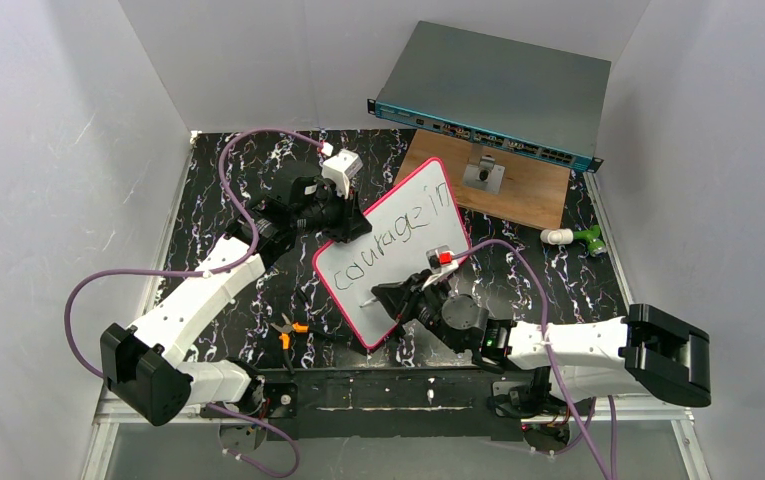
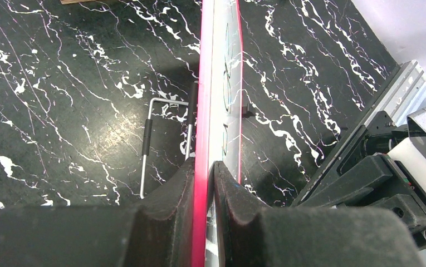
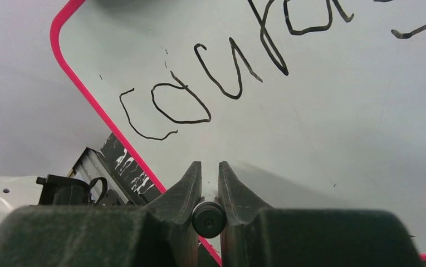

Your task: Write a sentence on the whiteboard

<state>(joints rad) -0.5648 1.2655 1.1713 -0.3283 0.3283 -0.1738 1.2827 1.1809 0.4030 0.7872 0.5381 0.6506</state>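
The whiteboard (image 1: 398,250), white with a pink-red frame, is tilted up off the black marbled table. The sentence (image 1: 388,238) in black marker reads "courage in" in one slanted line. Its first letters show in the right wrist view (image 3: 199,94). My left gripper (image 1: 346,222) is shut on the board's upper left edge. In the left wrist view the fingers (image 2: 210,167) clamp the pink frame (image 2: 202,111), seen edge-on. My right gripper (image 1: 390,300) is shut on a marker (image 3: 209,218) and points at the board's blank lower part (image 3: 288,144), below the writing.
A grey-teal network switch (image 1: 493,90) stands at the back on a wooden board (image 1: 523,195) that carries a small metal part (image 1: 483,175). A white and green object (image 1: 573,238) lies at the right. Orange-handled pliers (image 1: 288,330) lie at the near left. A bent metal rod (image 2: 146,150) lies beside the board.
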